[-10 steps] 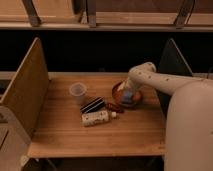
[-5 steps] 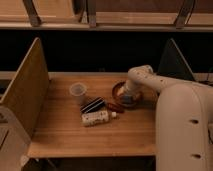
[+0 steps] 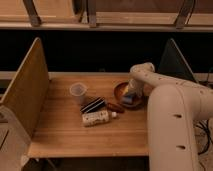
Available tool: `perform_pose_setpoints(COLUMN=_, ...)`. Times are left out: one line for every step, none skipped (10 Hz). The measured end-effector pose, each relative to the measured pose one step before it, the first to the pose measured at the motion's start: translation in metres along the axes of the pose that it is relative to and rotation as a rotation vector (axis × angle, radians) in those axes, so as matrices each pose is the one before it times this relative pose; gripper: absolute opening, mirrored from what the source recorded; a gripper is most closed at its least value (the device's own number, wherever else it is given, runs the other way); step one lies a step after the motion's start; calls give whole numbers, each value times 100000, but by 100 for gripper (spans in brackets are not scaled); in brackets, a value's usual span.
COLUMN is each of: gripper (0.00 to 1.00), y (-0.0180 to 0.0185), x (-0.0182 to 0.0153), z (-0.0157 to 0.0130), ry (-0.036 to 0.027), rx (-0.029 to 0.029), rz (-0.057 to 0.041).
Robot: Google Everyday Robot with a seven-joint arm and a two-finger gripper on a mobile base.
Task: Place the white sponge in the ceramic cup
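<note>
The ceramic cup stands upright on the wooden table, left of centre. The wide orange-brown bowl sits to its right. A pale blue-grey block, the white sponge, lies in the bowl. My gripper reaches down into the bowl, right over the sponge, at the end of the white arm that comes in from the right. The sponge is partly hidden by the gripper, and I cannot tell whether it is gripped.
A black-and-white striped flat item and a white labelled bottle lie in front of the cup. A small brown object lies by the bowl. A wooden side panel walls the left edge, and a dark panel the right.
The arm's big white body has come closer and fills more of the right side. The gripper has stayed at the bowl over the sponge. The cup, bottle and striped item have not moved.
</note>
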Motion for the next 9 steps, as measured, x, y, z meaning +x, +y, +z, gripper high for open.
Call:
perform_pose_setpoints(gripper=65, y=44, x=-83, z=590, ry=1140, rx=-471, rz=1064)
perform_pose_setpoints(gripper=65, y=39, x=-75, z=400, ry=835, rx=-355, rz=715)
perform_pose_setpoints(gripper=63, y=116, x=-168, z=433, ry=771, rx=-607, rz=594)
perform_pose_setpoints(gripper=55, y=555, x=-128, z=191, ry=946, rx=-1856, rz=803)
perform_pose_setpoints(gripper=47, y=550, x=-96, z=-29, ry=582, rx=-1596, rz=295)
perform_pose_setpoints(gripper=34, y=796, x=-213, z=-146, ry=482, rx=-2727, rz=953)
perform_pose_setpoints(gripper=24, y=467, x=-323, z=-344, ry=-329, rx=-2218, rz=891)
perform_pose_setpoints(gripper=14, y=550, x=-343, z=-315, ry=-586, rx=-1744, rz=293)
perform_pose_setpoints(gripper=7, y=718, x=-163, z=-156, ry=-292, rx=-1743, rz=-67)
